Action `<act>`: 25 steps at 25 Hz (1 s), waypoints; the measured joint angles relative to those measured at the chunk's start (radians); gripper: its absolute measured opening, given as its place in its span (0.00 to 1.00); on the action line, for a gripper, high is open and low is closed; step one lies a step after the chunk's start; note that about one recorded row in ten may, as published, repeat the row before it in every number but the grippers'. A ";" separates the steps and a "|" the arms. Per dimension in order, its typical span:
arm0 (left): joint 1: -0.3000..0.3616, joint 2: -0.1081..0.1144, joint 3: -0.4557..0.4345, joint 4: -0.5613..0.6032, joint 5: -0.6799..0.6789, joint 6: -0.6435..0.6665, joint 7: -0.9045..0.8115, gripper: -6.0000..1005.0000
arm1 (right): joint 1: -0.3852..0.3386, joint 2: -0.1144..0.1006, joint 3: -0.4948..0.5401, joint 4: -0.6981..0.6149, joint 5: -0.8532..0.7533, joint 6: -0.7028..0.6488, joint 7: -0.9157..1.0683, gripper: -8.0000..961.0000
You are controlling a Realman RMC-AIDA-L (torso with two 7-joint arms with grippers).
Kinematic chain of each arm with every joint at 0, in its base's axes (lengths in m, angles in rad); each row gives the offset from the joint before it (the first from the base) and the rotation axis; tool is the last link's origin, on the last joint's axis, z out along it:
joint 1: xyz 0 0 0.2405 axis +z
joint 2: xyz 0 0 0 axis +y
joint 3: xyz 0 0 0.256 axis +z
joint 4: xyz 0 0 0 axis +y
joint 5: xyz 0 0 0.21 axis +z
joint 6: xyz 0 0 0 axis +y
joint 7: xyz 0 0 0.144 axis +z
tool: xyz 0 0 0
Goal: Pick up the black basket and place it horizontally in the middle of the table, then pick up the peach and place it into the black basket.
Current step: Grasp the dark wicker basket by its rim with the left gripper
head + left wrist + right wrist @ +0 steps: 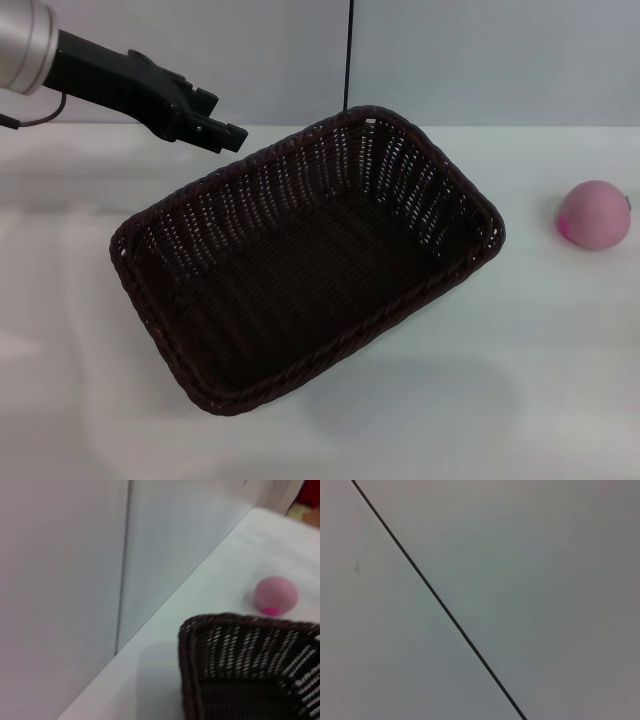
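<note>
- The left gripper (222,132) hangs above the far left part of the table (520,400), just off the far long rim of the black basket (310,265) and not touching it; its fingers are open with nothing between them.
- The right gripper is not in the head view, and its wrist camera shows only a blank wall with a thin dark line (so I cannot speak to its state).
- The black basket sits near the middle of the table, upright and empty, but skewed, one corner swung toward the far right.
- In my judgement the step in hand is setting the basket level across. To do it well, grip the braided rim on a long side, not the openwork wall, and turn it until the long sides run across the table.
- The peach (594,214) lies on the bare table well to the right of the basket, pink and round with a darker patch on its left side (untouched).
</note>
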 joint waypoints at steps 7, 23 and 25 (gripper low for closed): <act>-0.027 -0.044 0.009 0.020 0.136 -0.028 -0.001 0.66 | 0.000 0.001 0.003 0.016 0.000 0.002 -0.002 0.77; -0.050 -0.080 0.146 -0.040 0.276 -0.118 -0.018 0.65 | 0.011 0.000 0.009 0.016 0.007 0.053 -0.002 0.77; -0.056 -0.081 0.164 -0.059 0.299 -0.134 -0.018 0.65 | 0.013 0.000 0.010 0.016 0.007 0.059 -0.002 0.77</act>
